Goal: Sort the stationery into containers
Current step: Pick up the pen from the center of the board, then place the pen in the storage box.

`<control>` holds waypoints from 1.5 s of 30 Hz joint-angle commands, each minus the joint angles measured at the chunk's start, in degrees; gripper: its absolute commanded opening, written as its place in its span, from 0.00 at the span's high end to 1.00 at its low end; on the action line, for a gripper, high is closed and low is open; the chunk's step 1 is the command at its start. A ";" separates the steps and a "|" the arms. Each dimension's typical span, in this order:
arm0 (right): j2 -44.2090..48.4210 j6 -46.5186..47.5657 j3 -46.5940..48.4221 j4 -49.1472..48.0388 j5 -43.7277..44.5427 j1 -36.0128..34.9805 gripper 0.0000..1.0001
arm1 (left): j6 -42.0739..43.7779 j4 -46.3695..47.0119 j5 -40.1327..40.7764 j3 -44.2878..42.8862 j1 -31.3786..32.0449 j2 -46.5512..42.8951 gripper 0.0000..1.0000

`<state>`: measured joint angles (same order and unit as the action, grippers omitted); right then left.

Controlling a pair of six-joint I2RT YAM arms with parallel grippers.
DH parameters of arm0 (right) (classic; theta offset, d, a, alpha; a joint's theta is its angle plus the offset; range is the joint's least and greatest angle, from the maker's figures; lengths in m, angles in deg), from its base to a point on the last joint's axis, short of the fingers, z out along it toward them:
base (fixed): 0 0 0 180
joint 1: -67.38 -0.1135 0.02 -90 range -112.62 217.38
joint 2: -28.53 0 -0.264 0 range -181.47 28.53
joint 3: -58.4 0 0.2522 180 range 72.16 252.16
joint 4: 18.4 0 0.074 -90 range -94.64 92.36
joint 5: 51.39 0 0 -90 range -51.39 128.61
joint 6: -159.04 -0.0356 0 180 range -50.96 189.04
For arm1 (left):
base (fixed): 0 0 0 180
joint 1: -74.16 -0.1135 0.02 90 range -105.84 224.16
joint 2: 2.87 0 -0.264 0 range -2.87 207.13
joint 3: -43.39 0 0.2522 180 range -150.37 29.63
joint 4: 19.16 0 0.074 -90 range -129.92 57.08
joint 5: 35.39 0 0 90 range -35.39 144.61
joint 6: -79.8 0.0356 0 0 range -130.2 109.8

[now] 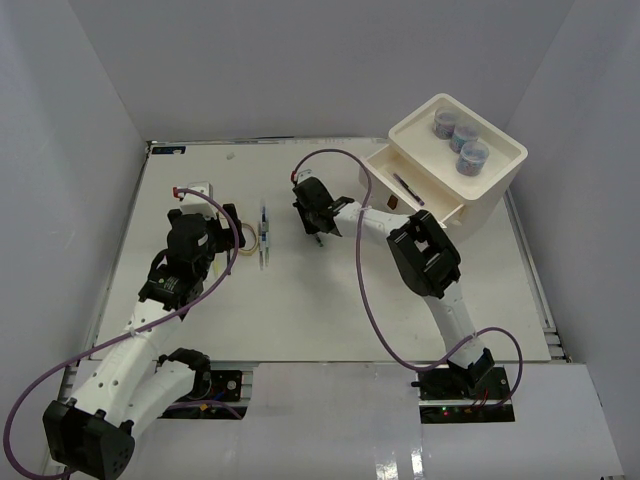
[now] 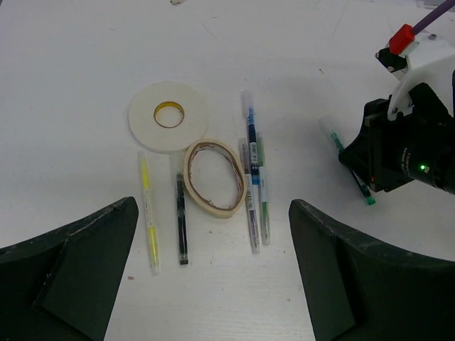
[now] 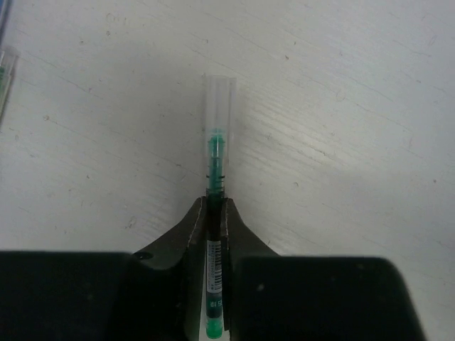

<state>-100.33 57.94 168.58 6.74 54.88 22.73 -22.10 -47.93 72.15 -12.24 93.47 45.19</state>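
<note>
1. Top external: the white box (image 1: 482, 192) sat at the far right corner of the counter (image 1: 330, 310). Three jars (image 1: 458, 138) stood in its tray top. The top drawer (image 1: 392, 172) was pulled out, with one dark pen (image 1: 408, 188) inside.
2. Left wrist: the left end effector (image 2: 212, 206) gaped wide and empty above a white tape ring (image 2: 142, 117), a tan tape ring (image 2: 190, 174), a yellow pen (image 2: 148, 213), a black pen (image 2: 181, 220) and bunched blue-green pens (image 2: 254, 185), all on the counter.
3. Right wrist: the right end effector (image 3: 215, 206) was clamped on a green pen (image 3: 215, 153) with a clear cap, down at the counter.
</note>
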 commanded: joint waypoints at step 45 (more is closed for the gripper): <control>60.46 27.19 -23.81 -1.95 -10.37 14.14 0.10 | -5.76 -4.41 -1.81 -2.16 -1.47 12.74 0.03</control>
<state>-46.47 91.04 146.84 10.72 50.23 37.40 -25.62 -49.85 71.05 -12.59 92.75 54.10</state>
